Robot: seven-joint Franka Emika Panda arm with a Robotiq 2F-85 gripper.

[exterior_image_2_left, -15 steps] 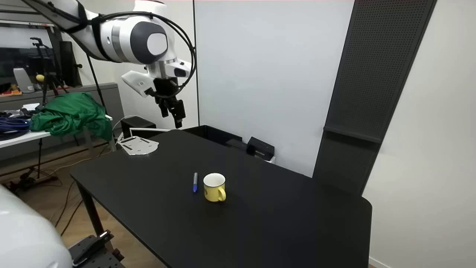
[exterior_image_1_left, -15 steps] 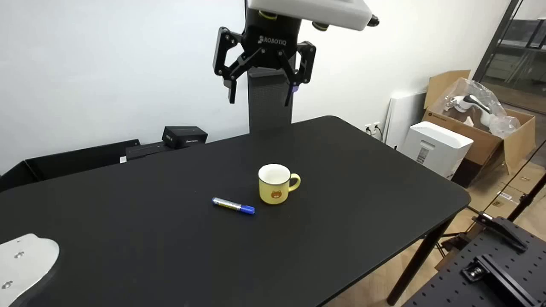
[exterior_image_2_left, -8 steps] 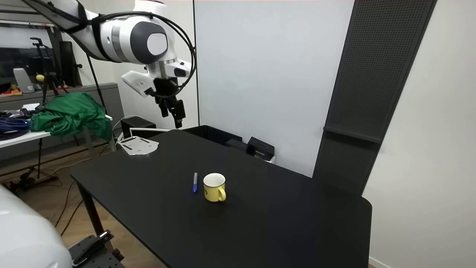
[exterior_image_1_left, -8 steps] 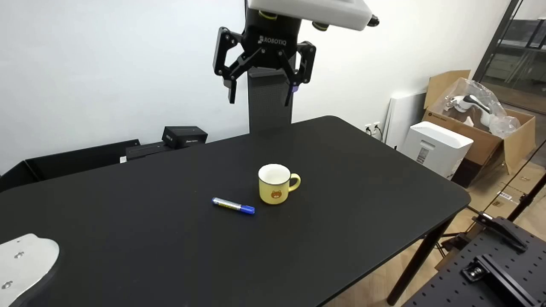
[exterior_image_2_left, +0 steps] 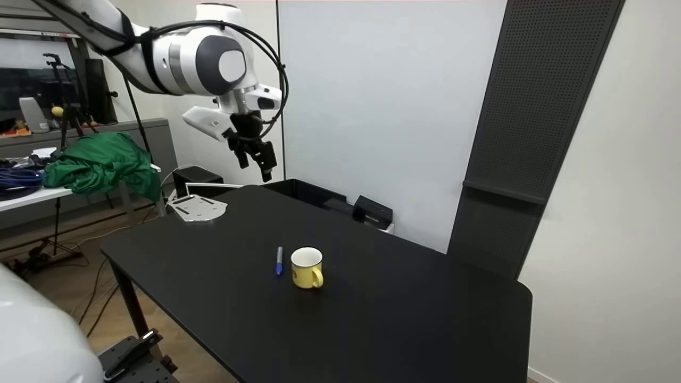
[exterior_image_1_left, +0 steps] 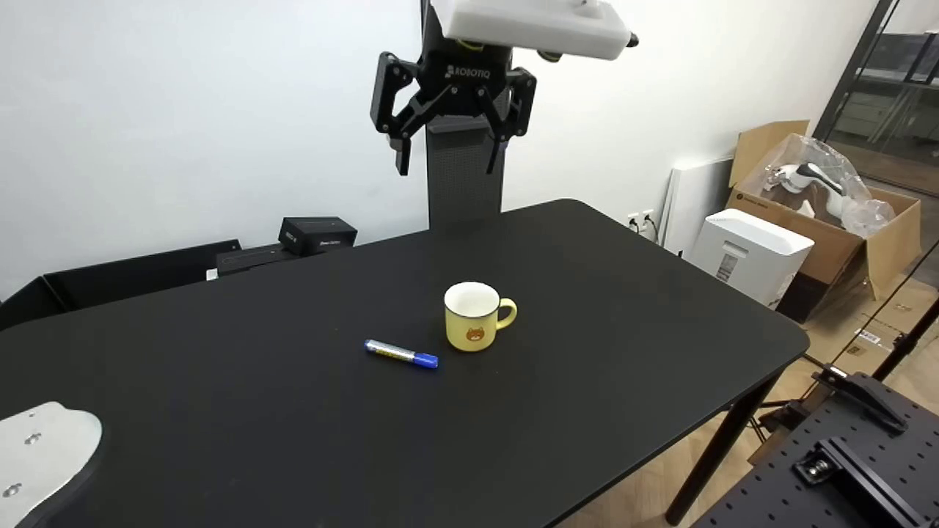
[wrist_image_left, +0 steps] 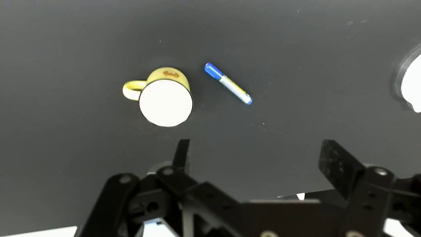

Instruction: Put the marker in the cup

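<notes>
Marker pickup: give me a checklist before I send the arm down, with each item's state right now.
1. Jaws open, nothing between them: ok.
2. Marker lying flat on the table, apart from the cup: ok.
3. Cup upright, opening up: ok.
4. Jaws turned to close squarely across the marker: not ok; it slants to their closing line in the wrist view.
5. Jaws centred over the marker: cannot tell; they hang high above the table.
6. Cup clear of the jaws' path: cannot tell; it stands near the marker's blue cap.
</notes>
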